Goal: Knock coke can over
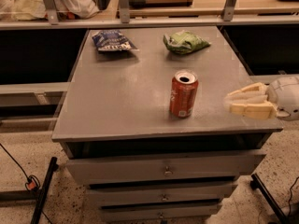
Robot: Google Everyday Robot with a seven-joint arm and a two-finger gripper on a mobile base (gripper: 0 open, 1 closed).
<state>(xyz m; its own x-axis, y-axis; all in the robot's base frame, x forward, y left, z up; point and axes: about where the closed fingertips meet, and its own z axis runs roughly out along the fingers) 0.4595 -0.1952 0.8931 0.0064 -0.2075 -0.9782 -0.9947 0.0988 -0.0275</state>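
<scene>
The red coke can [183,94] stands upright on the grey cabinet top [126,101], right of centre and near the front edge, its silver top and dark drinking hole facing up. My gripper [228,102] reaches in from the right edge at about the can's height, its cream fingers [250,108] pointing left toward the can. It is apart from the can, with a gap of roughly one can-width between them. The fingers are spread apart and hold nothing.
A dark blue snack bag [111,40] lies at the back left of the top and a green snack bag [185,42] at the back right. The cabinet has drawers [166,170] below. A shelf rail [140,22] runs behind. Cables and black stand legs [42,190] are on the floor.
</scene>
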